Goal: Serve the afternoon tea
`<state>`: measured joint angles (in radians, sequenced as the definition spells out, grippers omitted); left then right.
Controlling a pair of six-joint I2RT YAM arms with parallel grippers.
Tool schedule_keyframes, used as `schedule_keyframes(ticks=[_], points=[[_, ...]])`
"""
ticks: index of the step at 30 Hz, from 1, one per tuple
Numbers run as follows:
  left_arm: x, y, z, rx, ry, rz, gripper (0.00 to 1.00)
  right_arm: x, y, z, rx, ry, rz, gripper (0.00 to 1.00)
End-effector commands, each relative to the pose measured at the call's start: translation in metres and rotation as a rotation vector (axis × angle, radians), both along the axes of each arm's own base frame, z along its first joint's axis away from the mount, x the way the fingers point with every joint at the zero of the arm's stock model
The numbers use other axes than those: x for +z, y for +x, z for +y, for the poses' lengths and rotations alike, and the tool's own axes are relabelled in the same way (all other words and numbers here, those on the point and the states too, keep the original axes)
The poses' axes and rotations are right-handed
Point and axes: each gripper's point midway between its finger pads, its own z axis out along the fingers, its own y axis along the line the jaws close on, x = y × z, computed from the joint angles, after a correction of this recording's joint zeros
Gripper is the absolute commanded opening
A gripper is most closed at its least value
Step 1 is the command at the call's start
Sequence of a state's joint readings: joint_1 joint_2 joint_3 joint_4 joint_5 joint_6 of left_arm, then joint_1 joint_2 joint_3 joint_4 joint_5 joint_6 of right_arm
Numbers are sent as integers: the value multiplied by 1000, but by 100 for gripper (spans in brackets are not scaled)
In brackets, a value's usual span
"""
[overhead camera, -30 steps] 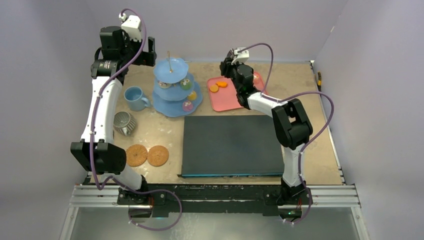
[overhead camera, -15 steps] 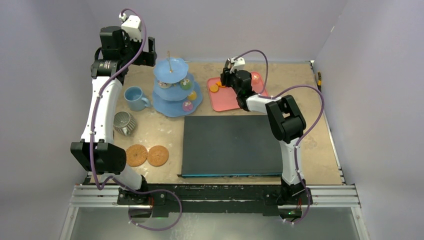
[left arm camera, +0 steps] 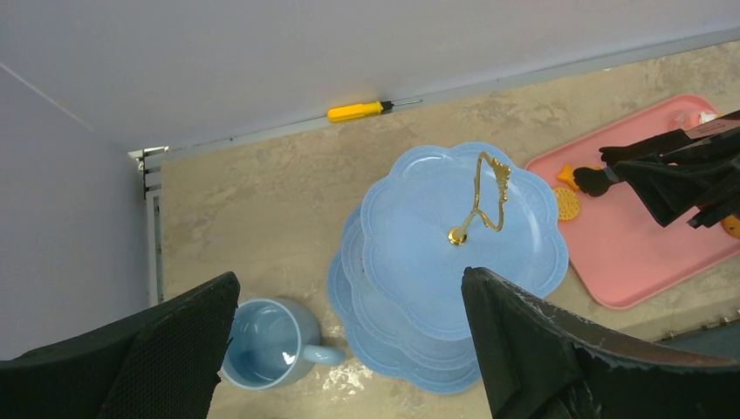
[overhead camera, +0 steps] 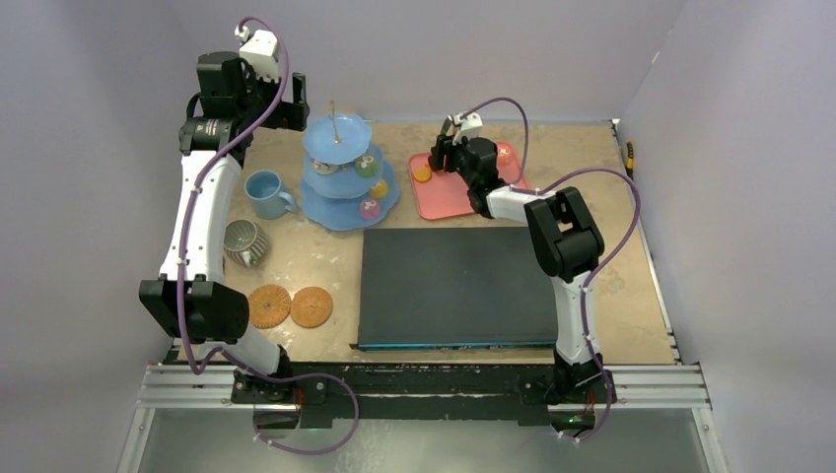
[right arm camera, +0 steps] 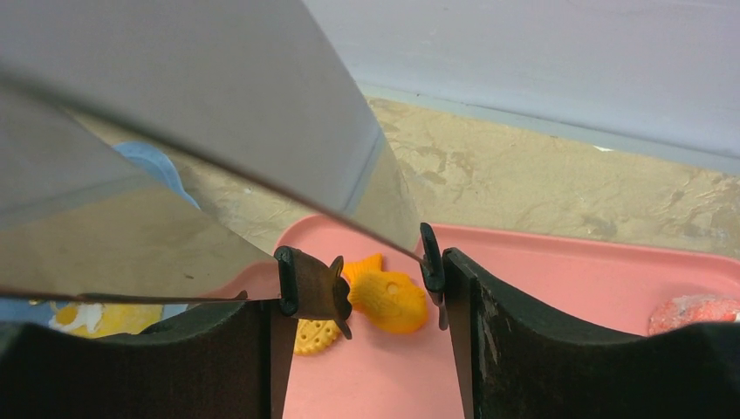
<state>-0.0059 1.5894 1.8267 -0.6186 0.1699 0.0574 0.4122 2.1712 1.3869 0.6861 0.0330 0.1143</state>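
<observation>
The left fingers (left arm camera: 174,349) are held wide apart above the light-blue stand (left arm camera: 410,209), which is set far on the surface (left arm camera: 262,201) with the mug (left arm camera: 266,345) just left of it. The right fingers (right arm camera: 506,332) are clamped on the tongs (right arm camera: 262,113), whose tips are placed either side of an orange fish-shaped cake (right arm camera: 388,301) on the pink tray (right arm camera: 558,288).

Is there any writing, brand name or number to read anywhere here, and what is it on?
None can be read.
The mug, the three-tier stand, the pink tray, the tongs and the yellow screwdriver show no lettering.
Pale marks on the left arm's dark joint are too small to read.
</observation>
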Motion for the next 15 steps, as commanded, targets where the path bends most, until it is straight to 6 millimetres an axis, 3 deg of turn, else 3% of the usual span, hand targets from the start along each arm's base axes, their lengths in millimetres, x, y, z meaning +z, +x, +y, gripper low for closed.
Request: schedule_keyframes(ticks=[1, 7, 15], points=[[25, -1, 1, -11, 10, -70, 99, 22, 2, 6, 29, 21, -57, 61], [27, -2, 1, -10, 13, -74, 99, 3, 5, 5, 24, 2, -16, 61], [27, -2, 1, -9, 13, -73, 99, -6, 3, 8, 50, 1, 11, 62]])
